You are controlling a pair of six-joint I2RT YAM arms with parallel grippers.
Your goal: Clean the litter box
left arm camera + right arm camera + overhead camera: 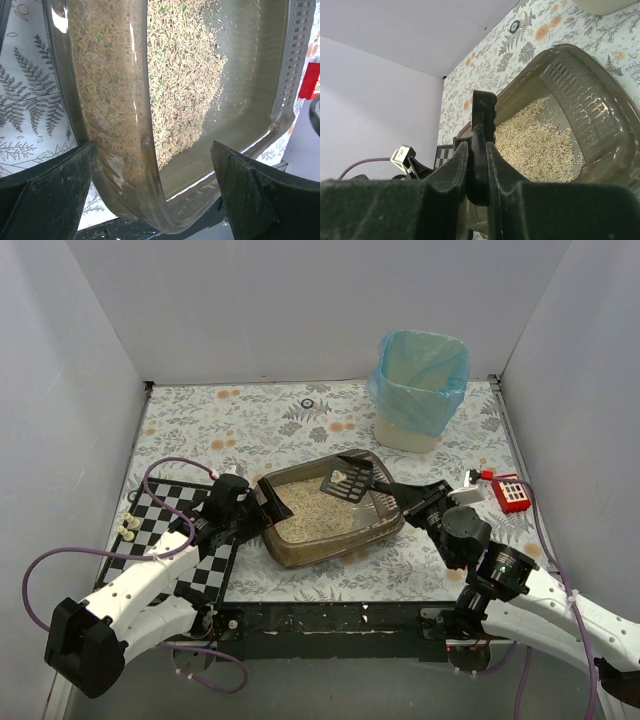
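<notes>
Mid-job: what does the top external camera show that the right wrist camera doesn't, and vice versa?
Only top external: the blue plastic bag lining the beige bin, a small red-and-white block at the right, and the black slotted scoop head carrying litter. Only right wrist: up close, the right claw shut on the scoop's thin black handle. Both: the dark brown translucent plastic litter box with beige litter.
</notes>
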